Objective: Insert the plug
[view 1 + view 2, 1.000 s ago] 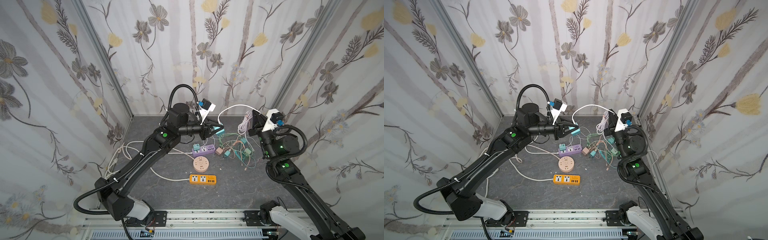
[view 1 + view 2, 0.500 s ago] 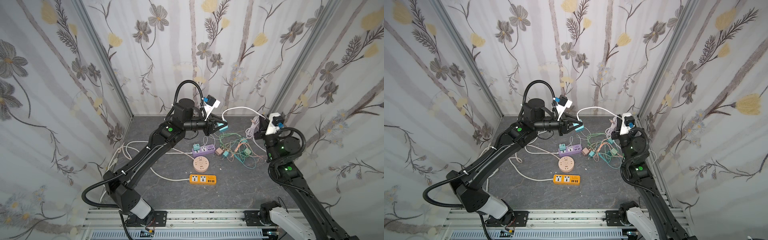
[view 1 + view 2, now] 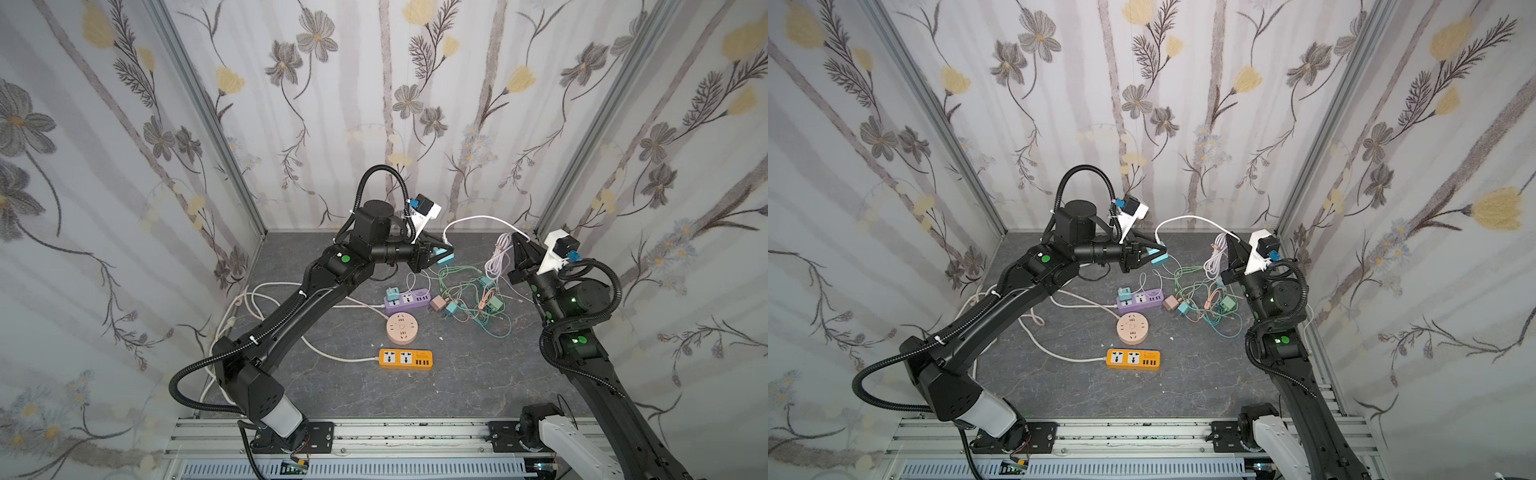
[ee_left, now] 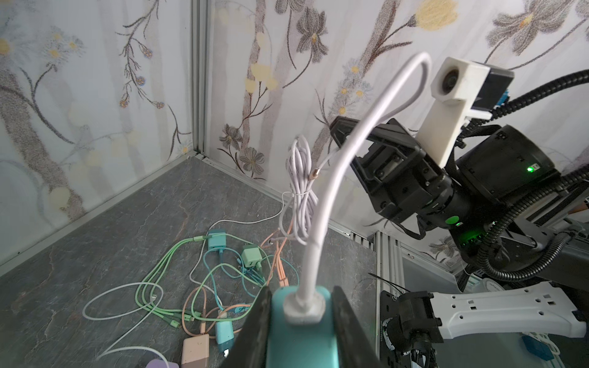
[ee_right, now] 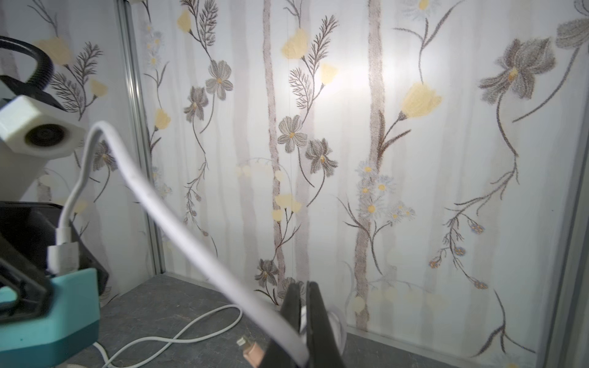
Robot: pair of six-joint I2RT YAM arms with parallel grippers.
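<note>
The left hand (image 3: 437, 254) is clamped on a teal adapter (image 4: 302, 337), raised above the far middle of the counter (image 3: 457, 382). A white plug (image 4: 304, 307) sits in the adapter's end. Its white cable (image 3: 478, 218) arcs right to the right hand (image 5: 304, 289), closed tight on it, far right.

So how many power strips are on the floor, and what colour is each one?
purple power strip: 1
pink round power strip: 1
orange power strip: 1
Total: 3
</note>
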